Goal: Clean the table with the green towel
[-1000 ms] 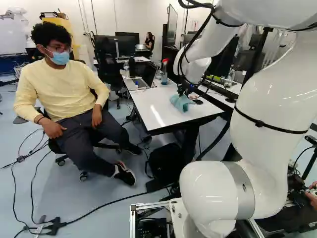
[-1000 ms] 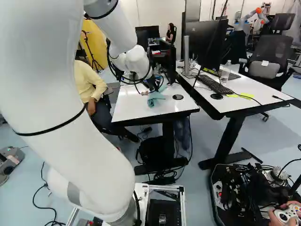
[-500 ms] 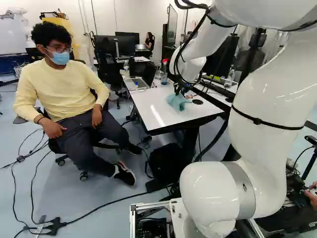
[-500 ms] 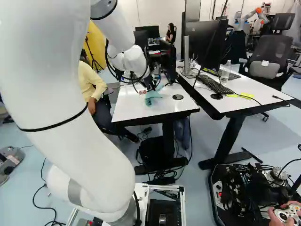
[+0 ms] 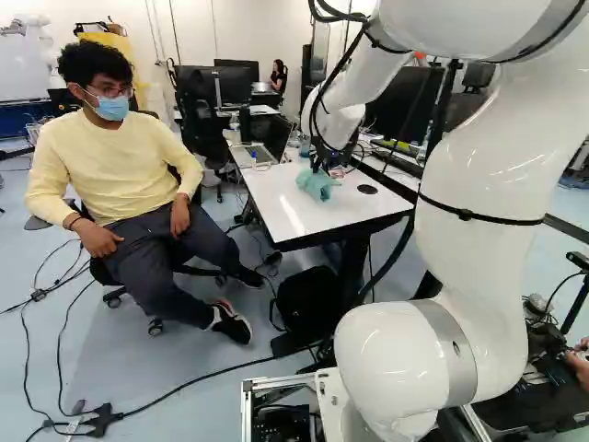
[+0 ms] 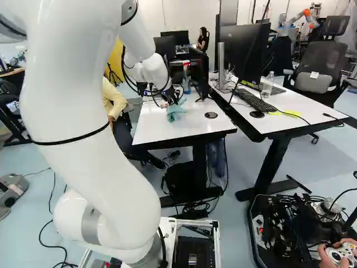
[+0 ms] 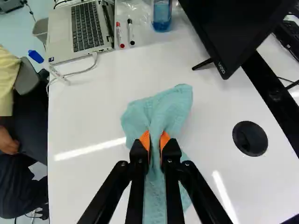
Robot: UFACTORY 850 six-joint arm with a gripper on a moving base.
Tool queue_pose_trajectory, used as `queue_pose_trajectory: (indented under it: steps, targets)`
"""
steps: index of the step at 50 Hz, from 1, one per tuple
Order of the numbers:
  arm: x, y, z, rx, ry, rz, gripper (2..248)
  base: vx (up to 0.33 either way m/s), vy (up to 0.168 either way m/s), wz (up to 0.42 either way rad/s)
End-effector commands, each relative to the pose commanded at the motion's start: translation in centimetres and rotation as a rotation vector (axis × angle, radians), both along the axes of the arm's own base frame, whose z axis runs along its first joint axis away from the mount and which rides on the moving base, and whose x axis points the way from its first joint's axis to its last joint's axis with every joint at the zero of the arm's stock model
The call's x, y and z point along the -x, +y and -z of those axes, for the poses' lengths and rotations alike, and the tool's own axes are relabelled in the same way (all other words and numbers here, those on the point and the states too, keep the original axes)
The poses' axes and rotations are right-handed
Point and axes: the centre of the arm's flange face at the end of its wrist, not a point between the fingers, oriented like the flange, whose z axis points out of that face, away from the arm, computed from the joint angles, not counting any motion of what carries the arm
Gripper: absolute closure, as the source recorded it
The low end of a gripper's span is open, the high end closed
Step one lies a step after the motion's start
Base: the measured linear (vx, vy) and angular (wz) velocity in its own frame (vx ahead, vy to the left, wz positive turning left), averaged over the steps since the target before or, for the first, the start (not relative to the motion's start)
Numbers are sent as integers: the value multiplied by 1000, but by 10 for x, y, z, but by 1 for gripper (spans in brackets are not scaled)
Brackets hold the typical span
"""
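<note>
Green towel is held by the gripper over the middle part of the white table. When the left base view is read from left to right, the laptop is seen first, opened, at the far side of the table. Next to it, in the wrist view, a red-capped marker and a black-capped marker are laid side by side, and then the spray bottle with blue liquid is seen. After this comes the towel; it is pinched between the two orange pads, and its folds are spread ahead of the fingers and under them. Whether all of its underside is touched by the tabletop cannot be told. To the right of the towel, the round black cable grommet is set in the tabletop. Farther right, in the right base view, a big monitor, a mouse, a black keyboard and a clear plastic bottle are placed on the second table.
</note>
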Motion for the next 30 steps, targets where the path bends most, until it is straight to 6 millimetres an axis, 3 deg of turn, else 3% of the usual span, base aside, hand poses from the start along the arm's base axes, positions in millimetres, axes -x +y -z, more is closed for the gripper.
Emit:
queue_pose_trajectory:
  steps: [30]
  targets:
    - [-11, 51, 0, 0, -4, -93, 205, 0, 0, 0]
